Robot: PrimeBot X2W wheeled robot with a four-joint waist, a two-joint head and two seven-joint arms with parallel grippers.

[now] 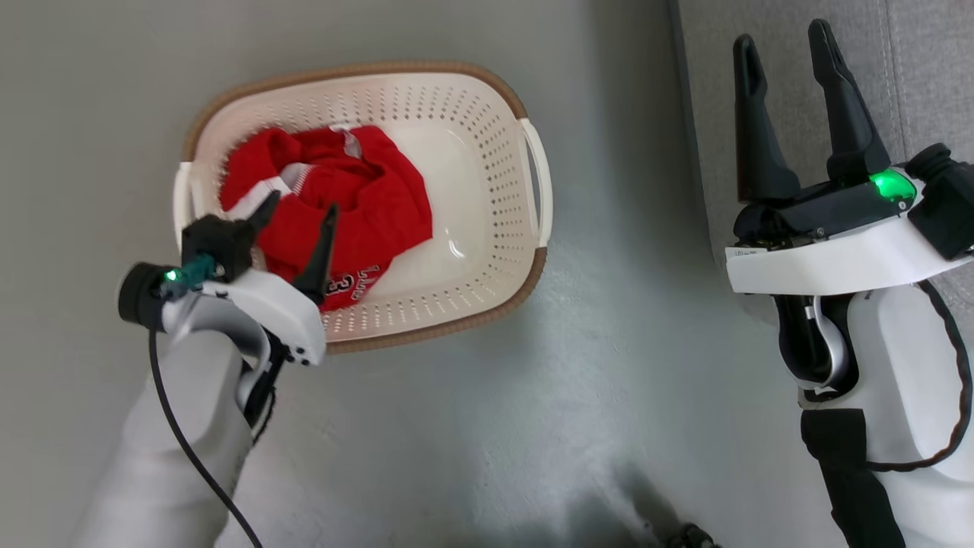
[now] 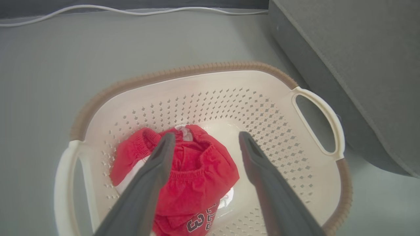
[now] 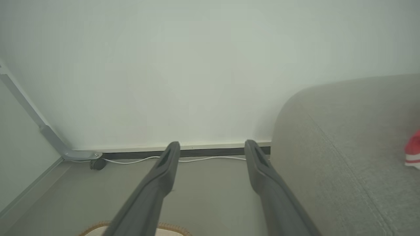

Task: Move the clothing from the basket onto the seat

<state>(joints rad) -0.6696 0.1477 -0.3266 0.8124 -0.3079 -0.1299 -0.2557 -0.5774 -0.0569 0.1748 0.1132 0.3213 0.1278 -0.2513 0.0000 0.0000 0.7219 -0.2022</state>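
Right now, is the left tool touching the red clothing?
Cannot tell. In the left wrist view the open left tool overlaps the clothing, but neither contact nor gap shows.

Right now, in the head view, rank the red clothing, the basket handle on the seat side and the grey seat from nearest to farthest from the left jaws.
1. clothing: right under the open left jaws, in the left half of the basket.
2. handle: on the basket's rim, on the side facing the seat.
3. seat: farthest, beyond the basket at the view's right.
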